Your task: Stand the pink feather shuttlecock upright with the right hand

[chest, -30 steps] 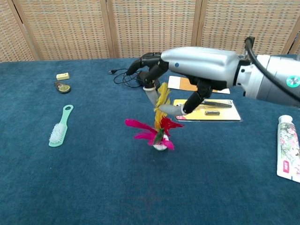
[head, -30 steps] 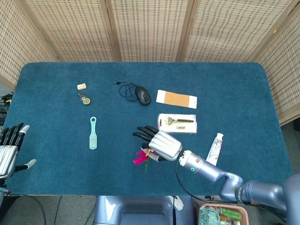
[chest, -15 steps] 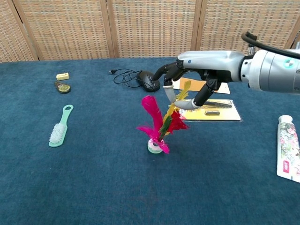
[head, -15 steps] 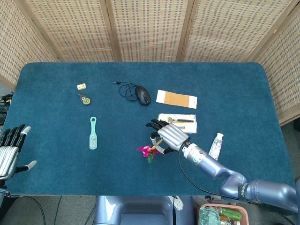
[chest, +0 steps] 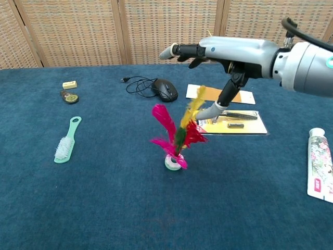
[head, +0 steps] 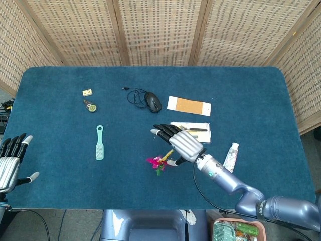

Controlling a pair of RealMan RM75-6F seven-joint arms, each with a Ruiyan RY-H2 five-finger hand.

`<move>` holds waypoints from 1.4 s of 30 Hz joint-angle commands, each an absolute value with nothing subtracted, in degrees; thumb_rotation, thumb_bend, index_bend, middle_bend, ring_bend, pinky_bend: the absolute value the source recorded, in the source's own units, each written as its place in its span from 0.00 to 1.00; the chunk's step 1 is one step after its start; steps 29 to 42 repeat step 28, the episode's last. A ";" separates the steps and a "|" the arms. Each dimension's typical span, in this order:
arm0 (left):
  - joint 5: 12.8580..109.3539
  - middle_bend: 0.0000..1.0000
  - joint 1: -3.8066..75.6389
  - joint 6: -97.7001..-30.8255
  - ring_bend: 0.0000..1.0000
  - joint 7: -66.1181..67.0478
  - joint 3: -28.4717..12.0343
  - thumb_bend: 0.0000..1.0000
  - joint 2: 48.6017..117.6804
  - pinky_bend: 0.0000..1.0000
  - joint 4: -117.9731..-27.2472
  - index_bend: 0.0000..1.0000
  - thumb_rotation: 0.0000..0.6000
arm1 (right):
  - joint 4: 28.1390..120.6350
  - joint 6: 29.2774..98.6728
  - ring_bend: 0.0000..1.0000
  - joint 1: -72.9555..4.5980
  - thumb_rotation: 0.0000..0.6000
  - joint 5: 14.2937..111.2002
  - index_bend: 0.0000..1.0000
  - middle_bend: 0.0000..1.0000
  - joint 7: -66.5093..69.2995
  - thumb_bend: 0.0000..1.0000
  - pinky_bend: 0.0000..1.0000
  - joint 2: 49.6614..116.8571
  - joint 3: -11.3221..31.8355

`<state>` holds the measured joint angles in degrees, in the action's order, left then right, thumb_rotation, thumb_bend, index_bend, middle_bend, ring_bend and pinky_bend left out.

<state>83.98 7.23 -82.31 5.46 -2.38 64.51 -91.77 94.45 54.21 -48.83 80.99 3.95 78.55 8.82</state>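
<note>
The pink feather shuttlecock (chest: pixel 178 137) stands upright on its white base on the blue table, feathers pointing up; in the head view the shuttlecock (head: pixel 159 162) sits just left of my right hand. My right hand (chest: pixel 229 51) hovers above and to the right of it with fingers stretched out and apart, holding nothing; its thumb tip is close beside the yellow feather. From above, the right hand (head: pixel 180 142) is spread over the table. My left hand (head: pixel 11 159) rests open at the far left edge, away from everything.
A packaged tool card (chest: pixel 235 121) and a cork-coloured card (chest: pixel 221 95) lie behind the shuttlecock. A black mouse with cable (chest: pixel 165 89) is further back. A green brush (chest: pixel 66 140) lies to the left, a tube (chest: pixel 319 164) to the right.
My right hand let go of the yellow feather, spread its fingers and rose. The shuttlecock still stands on its base.
</note>
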 commanded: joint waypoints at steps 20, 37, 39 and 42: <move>87.99 0.00 5.44 -86.69 0.00 3.35 -1.33 0.00 63.89 0.00 -91.58 0.00 1.00 | 86.25 84.77 0.00 -22.96 1.00 94.29 0.00 0.00 4.62 0.00 0.04 67.27 -2.89; 89.62 0.00 4.77 -88.25 0.00 3.61 -0.85 0.00 64.18 0.00 -91.53 0.00 1.00 | 81.84 89.60 0.00 -16.14 1.00 90.94 0.00 0.00 1.46 0.00 0.01 71.45 -2.69; 89.62 0.00 4.77 -88.25 0.00 3.61 -0.85 0.00 64.18 0.00 -91.53 0.00 1.00 | 81.84 89.60 0.00 -16.14 1.00 90.94 0.00 0.00 1.46 0.00 0.01 71.45 -2.69; 89.62 0.00 4.77 -88.25 0.00 3.61 -0.85 0.00 64.18 0.00 -91.53 0.00 1.00 | 81.84 89.60 0.00 -16.14 1.00 90.94 0.00 0.00 1.46 0.00 0.01 71.45 -2.69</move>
